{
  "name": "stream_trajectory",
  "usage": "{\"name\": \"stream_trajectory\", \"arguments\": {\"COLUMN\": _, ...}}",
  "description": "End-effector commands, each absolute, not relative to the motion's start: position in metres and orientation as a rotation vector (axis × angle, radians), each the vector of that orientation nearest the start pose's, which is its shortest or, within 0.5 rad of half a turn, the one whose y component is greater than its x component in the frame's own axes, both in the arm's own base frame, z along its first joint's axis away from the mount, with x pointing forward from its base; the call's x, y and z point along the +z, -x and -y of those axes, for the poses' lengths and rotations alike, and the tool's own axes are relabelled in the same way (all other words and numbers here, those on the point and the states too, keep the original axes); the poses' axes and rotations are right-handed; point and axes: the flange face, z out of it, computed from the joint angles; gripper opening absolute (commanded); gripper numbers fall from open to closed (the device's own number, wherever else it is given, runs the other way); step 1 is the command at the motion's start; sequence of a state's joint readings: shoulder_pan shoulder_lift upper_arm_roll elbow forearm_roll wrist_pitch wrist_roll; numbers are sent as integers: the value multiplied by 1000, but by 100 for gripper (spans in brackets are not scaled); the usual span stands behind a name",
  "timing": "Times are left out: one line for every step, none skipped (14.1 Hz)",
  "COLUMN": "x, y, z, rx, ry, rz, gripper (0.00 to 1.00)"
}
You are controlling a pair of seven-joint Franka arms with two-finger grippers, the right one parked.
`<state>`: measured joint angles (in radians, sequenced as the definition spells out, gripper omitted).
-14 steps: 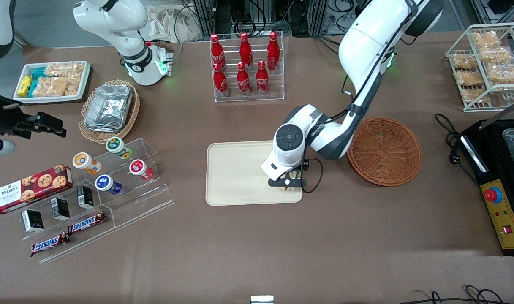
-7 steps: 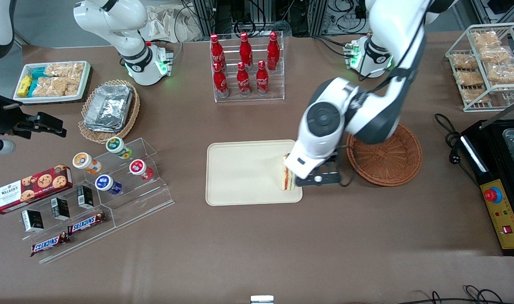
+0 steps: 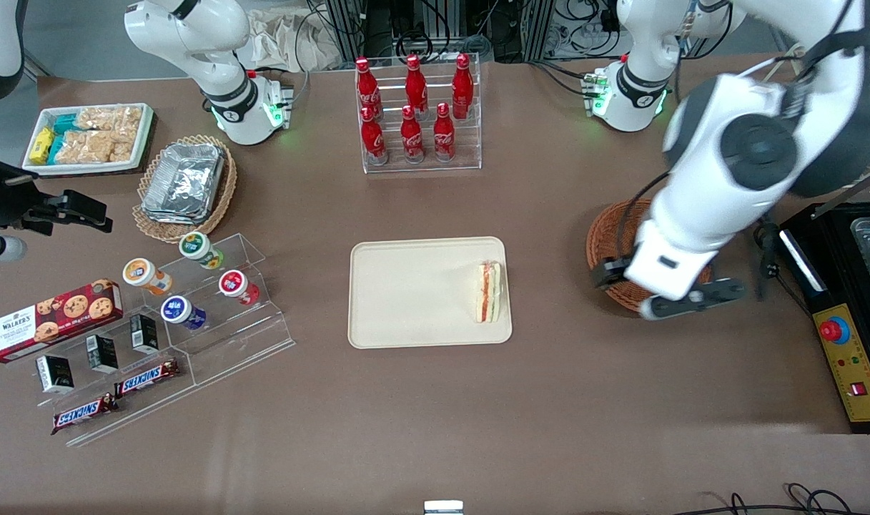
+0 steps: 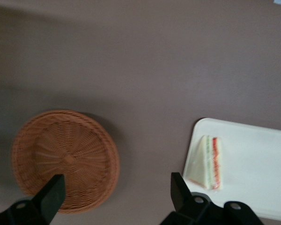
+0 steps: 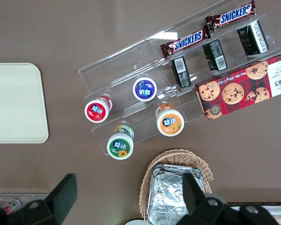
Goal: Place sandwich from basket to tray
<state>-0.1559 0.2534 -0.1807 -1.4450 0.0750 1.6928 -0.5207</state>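
Your front view looks steeply down on the whole table from high up. Your left wrist view faces straight down from the raised gripper [image 4: 114, 194], sharing the basket [image 3: 606, 239] [image 4: 65, 159], at 3 o'clock of the tray [image 3: 406, 293] [image 4: 253, 164], with the front view.

A: Sandwich [image 3: 488, 291]?
B: On tray [image 3: 406, 293], mid-frame, at its edge toward basket [image 3: 607, 236].
A: Gripper [image 3: 665, 287]?
B: Above basket's camera-near rim, working arm's end, fingers spread.
A: Bottle rack [image 3: 420, 107]?
B: Upper middle of frame.
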Motion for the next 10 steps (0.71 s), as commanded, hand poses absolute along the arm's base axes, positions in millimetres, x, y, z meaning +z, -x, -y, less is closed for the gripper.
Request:
{"name": "stream_trajectory", "arguments": {"x": 585, "y": -561, "z": 140, "rx": -27, "ry": 3116, "rz": 118, "gripper": 100}}
{"name": "stream_trajectory", "arguments": {"x": 594, "y": -546, "z": 123, "rx": -32, "ry": 3116, "rz": 21, "gripper": 100}}
{"name": "stream_trajectory", "arguments": {"x": 596, "y": -535, "z": 99, "rx": -25, "ry": 3111, "rz": -72, "gripper": 100}}
{"name": "stream_trajectory", "arguments": {"x": 602, "y": -527, "z": 83, "rx": -26, "ry": 3105, "rz": -198, "gripper": 100}}
{"name": "stream_trajectory", "arguments": {"x": 602, "y": -527, "z": 66, "rx": 17, "ry": 3095, "rz": -304, "gripper": 100}}
{"name": "stream_trajectory", "arguments": {"x": 604, "y": -527, "z": 58, "rx": 35, "ry": 3088, "rz": -344, "gripper": 100}}
{"name": "stream_trajectory", "arguments": {"x": 607, "y": -529, "z": 60, "rx": 35, "ry": 3078, "rz": -337, "gripper": 100}}
{"name": "stream_trajectory", "arguments": {"x": 604, "y": -533, "z": 62, "rx": 35, "ry": 3072, "rz": -293, "gripper": 100}}
{"name": "stream_trajectory", "arguments": {"x": 606, "y": -541, "z": 65, "rx": 22, "ry": 3075, "rz": -257, "gripper": 100}}
{"name": "stream_trajectory", "arguments": {"x": 604, "y": -549, "z": 68, "rx": 22, "ry": 3079, "rz": -243, "gripper": 100}}
